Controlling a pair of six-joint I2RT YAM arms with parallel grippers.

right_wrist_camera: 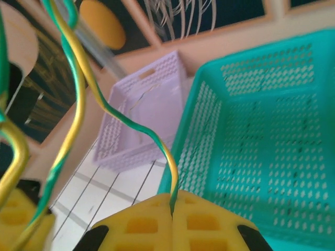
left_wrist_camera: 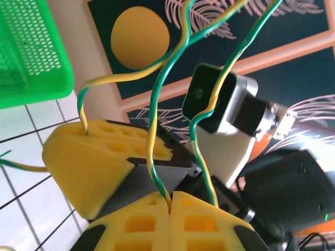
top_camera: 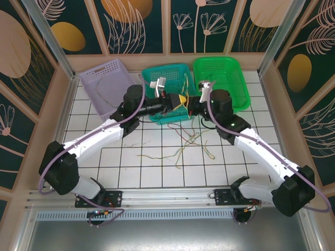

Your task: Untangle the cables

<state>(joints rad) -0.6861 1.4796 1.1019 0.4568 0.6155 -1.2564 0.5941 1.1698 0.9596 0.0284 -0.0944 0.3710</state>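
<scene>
Both grippers meet above the front rim of the teal basket (top_camera: 149, 78), fingertips almost touching. My left gripper (left_wrist_camera: 170, 206) is shut on a green-and-yellow cable (left_wrist_camera: 153, 151) that rises from between its yellow pads; a second striped strand (left_wrist_camera: 201, 157) runs just behind its right finger. My right gripper (right_wrist_camera: 171, 209) is shut on a green-and-yellow cable (right_wrist_camera: 125, 123) that curves up and to the left. Its yellow fingers (left_wrist_camera: 89, 162) sit close at the left in the left wrist view. More loose cables (top_camera: 183, 146), green, yellow and reddish-brown, lie tangled on the white tiles below the grippers.
Three baskets stand along the back wall: lilac (top_camera: 99, 78), teal in the middle, bright green (top_camera: 238, 73). The teal basket (right_wrist_camera: 261, 130) and lilac basket (right_wrist_camera: 141, 120) lie beyond the right fingers. Wooden walls close in both sides of the tiled table (top_camera: 131, 172).
</scene>
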